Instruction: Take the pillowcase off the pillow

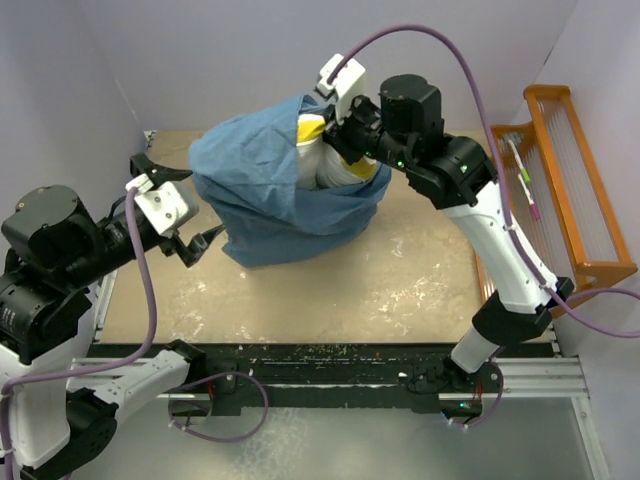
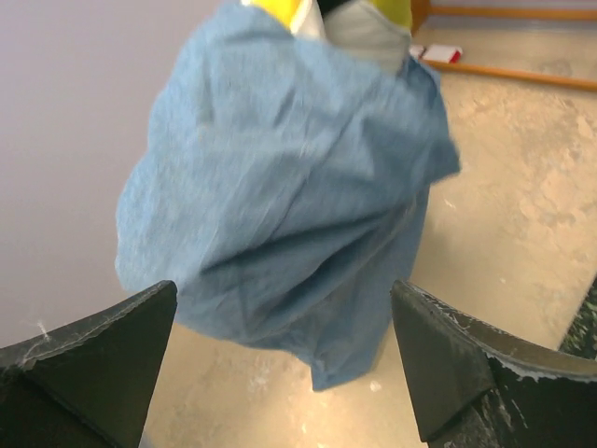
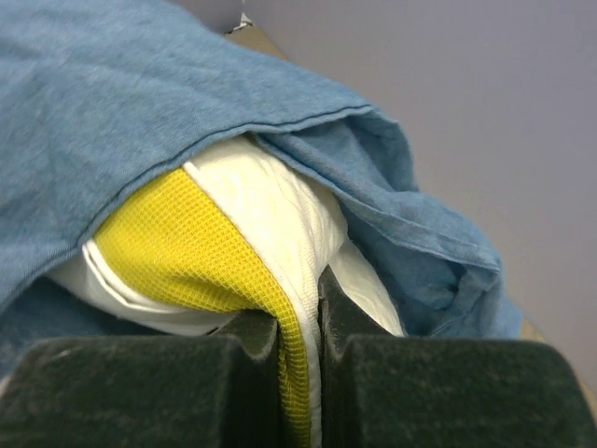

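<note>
The slate-blue pillowcase hangs in a wrinkled bunch over the pillow at the back middle of the table. The pillow's white quilted end and yellow band stick out of the case's open mouth. My right gripper is shut on that pillow edge, pinching the yellow band and white seam, and holds it lifted. My left gripper is open and empty, left of the pillowcase and apart from it; its fingertips frame the cloth's lower corner.
An orange wooden rack with a pen-like item stands at the right edge. The tan tabletop is scuffed with white marks. Grey walls close in behind and to the left.
</note>
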Motion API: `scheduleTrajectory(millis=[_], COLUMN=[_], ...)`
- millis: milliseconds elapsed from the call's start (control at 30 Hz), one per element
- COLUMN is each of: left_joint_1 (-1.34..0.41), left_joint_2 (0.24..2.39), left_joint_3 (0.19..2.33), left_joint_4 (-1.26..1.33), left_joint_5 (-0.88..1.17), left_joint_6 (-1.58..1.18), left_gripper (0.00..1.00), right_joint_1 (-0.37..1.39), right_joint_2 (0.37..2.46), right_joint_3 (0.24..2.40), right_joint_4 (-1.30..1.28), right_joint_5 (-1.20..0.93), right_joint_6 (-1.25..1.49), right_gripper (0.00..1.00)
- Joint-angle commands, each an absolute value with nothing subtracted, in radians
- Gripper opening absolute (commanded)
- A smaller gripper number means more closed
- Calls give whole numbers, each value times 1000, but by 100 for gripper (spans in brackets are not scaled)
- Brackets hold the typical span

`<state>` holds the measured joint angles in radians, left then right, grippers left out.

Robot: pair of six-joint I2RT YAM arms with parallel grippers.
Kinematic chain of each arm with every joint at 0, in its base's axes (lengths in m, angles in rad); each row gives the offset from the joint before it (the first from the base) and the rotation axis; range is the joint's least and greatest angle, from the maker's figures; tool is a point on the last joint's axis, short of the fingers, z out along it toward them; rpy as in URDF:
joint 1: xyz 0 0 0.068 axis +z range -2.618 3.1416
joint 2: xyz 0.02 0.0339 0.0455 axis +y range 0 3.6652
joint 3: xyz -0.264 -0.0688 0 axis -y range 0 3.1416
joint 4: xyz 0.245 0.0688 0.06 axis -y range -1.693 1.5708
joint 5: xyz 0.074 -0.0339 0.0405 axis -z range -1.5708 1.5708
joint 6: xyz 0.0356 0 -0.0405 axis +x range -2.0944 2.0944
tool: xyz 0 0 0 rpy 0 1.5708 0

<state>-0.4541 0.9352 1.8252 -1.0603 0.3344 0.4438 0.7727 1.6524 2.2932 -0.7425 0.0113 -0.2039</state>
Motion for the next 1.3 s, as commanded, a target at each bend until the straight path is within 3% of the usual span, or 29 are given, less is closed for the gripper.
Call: scheduleTrajectory(millis=[0, 167, 333, 433, 567, 700, 767, 833, 867, 967, 1033, 1167, 1267], left_joint_1=[-454, -454, -454, -454, -454, -454, -454, -454, -454, -454, -454, -454, -455], left_joint_2=[936, 962, 950, 964, 923, 881, 879, 879, 880, 913, 944, 935, 914], left_joint_3=[1823, 1796, 1785, 1780, 1705, 1632, 1615, 1612, 1615, 1650, 1679, 1652, 1552], left_joint_4=[-930, -935, -895, -907, -862, -854, -864, -873, -885, -983, -1073, -1065, -902], left_joint_5=[352, 428, 475, 415, 367, 311, 277, 263, 267, 310, 354, 412, 277], left_joint_6=[423, 446, 639, 687, 691, 738, 731, 712, 701, 656, 653, 626, 517], left_gripper=[94, 78, 86, 85, 70, 38, 30, 33, 41, 86, 100, 99, 99], right_joint_1=[860, 918, 940, 963, 995, 997, 997, 997, 997, 997, 997, 997, 1000], right_joint_2=[1618, 1606, 1623, 1637, 1680, 1679, 1663, 1653, 1652, 1651, 1660, 1721, 1770], right_joint_3=[2247, 2214, 2247, 2253, 2288, 2267, 2239, 2224, 2223, 2225, 2237, 2301, 2317], right_joint_4=[-608, -591, -571, -534, -546, -565, -561, -563, -566, -573, -576, -585, -565], right_joint_5=[78, 114, 50, 21, 15, 43, 47, 47, 46, 47, 60, 87, 73], right_joint_6=[-251, -208, -69, -5, 14, 21, 22, 24, 25, 27, 26, 40, 100], right_gripper=[0, 0, 0, 0, 0, 0, 0, 0, 0, 0, 0, 0, 0])
